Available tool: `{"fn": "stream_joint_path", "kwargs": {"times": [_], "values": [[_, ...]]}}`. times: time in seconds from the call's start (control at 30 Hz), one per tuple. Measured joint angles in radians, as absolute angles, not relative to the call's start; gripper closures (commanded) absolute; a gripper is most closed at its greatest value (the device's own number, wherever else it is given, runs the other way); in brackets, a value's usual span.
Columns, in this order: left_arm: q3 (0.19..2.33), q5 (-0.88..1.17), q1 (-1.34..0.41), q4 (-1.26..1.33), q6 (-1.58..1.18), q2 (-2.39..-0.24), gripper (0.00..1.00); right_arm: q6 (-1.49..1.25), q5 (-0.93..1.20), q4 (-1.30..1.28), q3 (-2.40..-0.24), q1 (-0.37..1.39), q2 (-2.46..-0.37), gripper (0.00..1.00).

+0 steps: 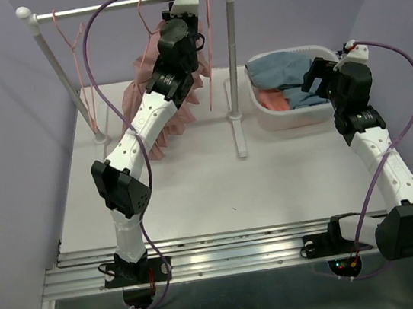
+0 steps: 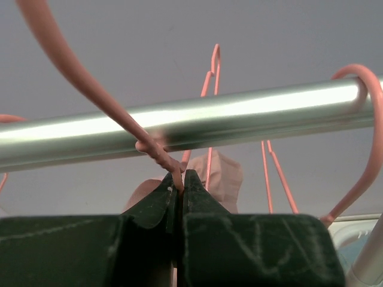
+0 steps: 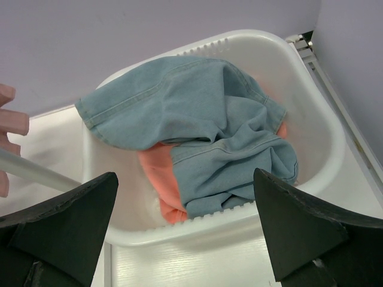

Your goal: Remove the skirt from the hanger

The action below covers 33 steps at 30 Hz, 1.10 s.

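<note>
A pink pleated skirt point(image 1: 153, 93) hangs on a pink wire hanger point(image 2: 90, 89) from the rail point(image 1: 116, 6) of a white clothes rack. My left gripper point(image 2: 180, 182) is up at the rail and shut on the hanger's twisted neck just below the hook. The skirt shows behind the fingers in the left wrist view point(image 2: 224, 176). My right gripper point(image 3: 185, 209) is open and empty, hovering over the near rim of the white basket point(image 3: 197, 227).
The white basket point(image 1: 282, 117) at the back right holds blue denim point(image 3: 197, 125) and an orange garment point(image 3: 161, 179). Other empty pink hangers point(image 2: 359, 137) hang on the rail. The rack's right post point(image 1: 234, 66) stands between skirt and basket.
</note>
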<state>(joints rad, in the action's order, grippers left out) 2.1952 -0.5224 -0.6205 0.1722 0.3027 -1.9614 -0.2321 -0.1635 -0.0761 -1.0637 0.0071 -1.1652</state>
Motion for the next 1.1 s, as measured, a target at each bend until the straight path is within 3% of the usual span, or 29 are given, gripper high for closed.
{"fn": "stream_joint_path", "kwargs": {"times": [0.5, 0.83, 0.9, 0.93, 1.1], "values": [[2.078, -0.512, -0.62, 0.154, 0.216, -1.961, 1.0, -0.233, -0.16, -0.075, -1.063, 0.007, -1.147, 0.0], [2.041, -0.506, -0.62, 0.159, 0.183, -1.948, 0.91, -0.233, -0.157, -0.074, -1.063, 0.007, -1.137, 0.0], [2.04, -0.506, -0.62, 0.159, 0.178, -1.947, 0.81, -0.233, -0.156, -0.075, -1.063, 0.007, -1.137, 0.0], [2.038, -0.505, -0.62, 0.158, 0.175, -1.945, 0.68, -0.233, -0.156, -0.074, -1.062, 0.007, -1.135, 0.0], [2.03, -0.502, -0.62, 0.145, 0.159, -1.928, 0.55, -0.233, -0.15, -0.075, -1.048, 0.007, -1.119, 0.0]]}}
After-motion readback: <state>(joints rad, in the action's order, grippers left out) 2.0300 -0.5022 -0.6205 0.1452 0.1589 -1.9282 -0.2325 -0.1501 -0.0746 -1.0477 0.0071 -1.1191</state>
